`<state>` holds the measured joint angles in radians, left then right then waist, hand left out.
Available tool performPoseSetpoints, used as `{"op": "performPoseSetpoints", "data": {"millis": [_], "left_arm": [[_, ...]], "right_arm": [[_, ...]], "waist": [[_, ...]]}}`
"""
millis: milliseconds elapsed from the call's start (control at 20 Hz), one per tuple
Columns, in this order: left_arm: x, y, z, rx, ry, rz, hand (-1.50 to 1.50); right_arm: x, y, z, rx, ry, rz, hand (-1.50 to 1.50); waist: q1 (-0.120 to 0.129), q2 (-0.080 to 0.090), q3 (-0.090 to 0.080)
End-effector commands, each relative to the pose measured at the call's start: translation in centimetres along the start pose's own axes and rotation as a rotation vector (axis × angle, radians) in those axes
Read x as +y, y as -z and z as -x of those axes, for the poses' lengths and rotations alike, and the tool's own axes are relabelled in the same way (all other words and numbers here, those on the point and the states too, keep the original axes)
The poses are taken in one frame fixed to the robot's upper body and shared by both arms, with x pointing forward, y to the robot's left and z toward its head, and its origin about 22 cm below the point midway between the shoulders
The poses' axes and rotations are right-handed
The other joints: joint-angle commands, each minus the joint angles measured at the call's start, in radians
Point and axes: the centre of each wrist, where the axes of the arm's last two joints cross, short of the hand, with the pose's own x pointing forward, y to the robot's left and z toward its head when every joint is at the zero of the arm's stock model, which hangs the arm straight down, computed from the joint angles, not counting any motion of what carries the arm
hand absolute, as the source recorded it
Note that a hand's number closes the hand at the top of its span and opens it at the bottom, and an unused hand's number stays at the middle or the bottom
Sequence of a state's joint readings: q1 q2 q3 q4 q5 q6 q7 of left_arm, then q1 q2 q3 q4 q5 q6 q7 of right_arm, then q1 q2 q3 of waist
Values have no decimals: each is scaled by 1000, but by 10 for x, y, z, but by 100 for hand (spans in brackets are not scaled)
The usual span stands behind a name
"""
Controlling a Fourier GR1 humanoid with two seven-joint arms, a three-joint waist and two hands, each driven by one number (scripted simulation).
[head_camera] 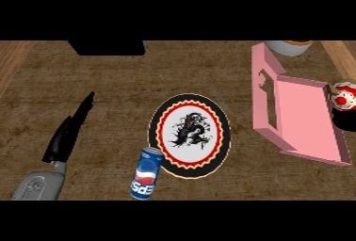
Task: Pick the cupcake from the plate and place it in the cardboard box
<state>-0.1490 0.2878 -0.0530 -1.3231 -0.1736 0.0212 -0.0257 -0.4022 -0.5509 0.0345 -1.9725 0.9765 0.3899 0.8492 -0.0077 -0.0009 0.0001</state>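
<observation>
While the left hand (66,136) lies straight-fingered, holding nothing, the right hand (344,121) curls round the cupcake (342,94), already off the plate (161,141). The pink box (306,117) is just left of that hand. Left to do, likely: move over the box and release.

The bench (104,94) fills nearly the whole view, its top a dark brown, mottled surface with a coarse, scratchy grain running across it. Along the left edge a paler strip of plain wood (10,61) slants inward toward the far side, and a second pale strip (342,52) cuts across the far right corner. At the far edge, left of middle, sits a flat black block (108,47), and the light lies evenly over the whole top.
</observation>
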Motion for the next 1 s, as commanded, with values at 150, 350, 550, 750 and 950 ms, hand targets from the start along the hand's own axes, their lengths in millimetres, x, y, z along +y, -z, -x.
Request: {"op": "performPoseSetpoints", "data": {"millis": [150,350,550,750,950], "left_arm": [[-17,14,-17,-22,-5,16,0],[3,1,-6,-30,9,1,0],[-5,-5,3,-22,-6,3,0],[-13,12,-3,-4,0,14,0],[-6,9,-4,-14,-1,-2,0]], "right_arm": [[28,50,40,101,-25,-126,150],[64,58,72,186,92,-387,-150],[100,58,84,65,154,-442,-150],[83,65,65,-23,373,-244,-150],[85,68,74,-21,647,-102,-150]], "waist": [[10,3,0],[14,3,1],[17,4,1],[6,5,1],[5,4,1]]}}
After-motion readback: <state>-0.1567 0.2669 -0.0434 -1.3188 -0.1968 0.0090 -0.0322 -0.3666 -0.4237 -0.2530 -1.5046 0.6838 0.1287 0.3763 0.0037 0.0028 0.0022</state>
